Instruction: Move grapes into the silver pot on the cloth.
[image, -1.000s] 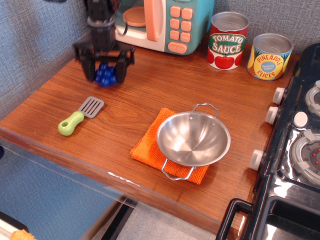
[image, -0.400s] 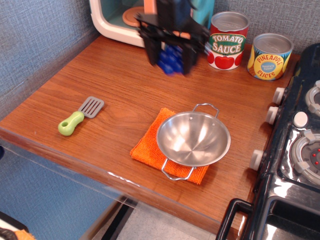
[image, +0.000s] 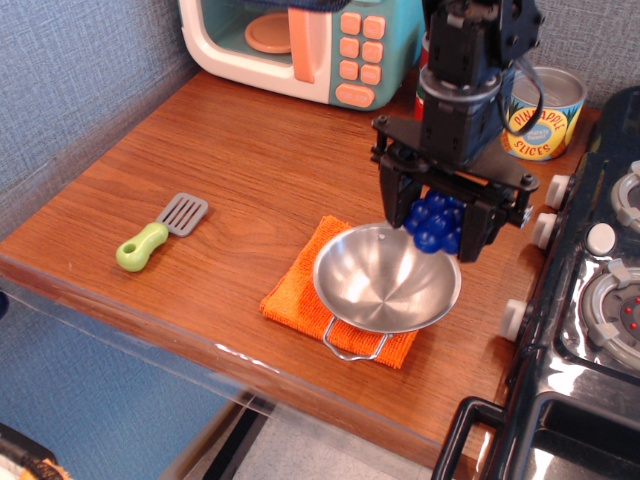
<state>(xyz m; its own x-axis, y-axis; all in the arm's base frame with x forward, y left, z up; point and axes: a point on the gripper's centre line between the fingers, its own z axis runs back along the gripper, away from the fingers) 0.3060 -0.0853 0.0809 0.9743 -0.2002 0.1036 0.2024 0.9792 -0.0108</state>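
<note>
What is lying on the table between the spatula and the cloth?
Nothing: between the spatula and the cloth the camera view shows only bare wooden table.

Gripper (image: 432, 222) now over far right rim of silver pot (image: 386, 277), no longer at back left of counter by toy microwave (image: 305, 45) as a second ago, nor mid-counter in front of microwave as shortly before now. Grapes (image: 434, 221) carried along, clamped between the fingers, now hanging just above pot's far edge instead of low near the wood. Arm now blocking tomato sauce can almost wholly and covering part of pineapple can (image: 541, 113); both in plain sight earlier. Microwave front and buttons, partly hidden before, now open to view.
</note>
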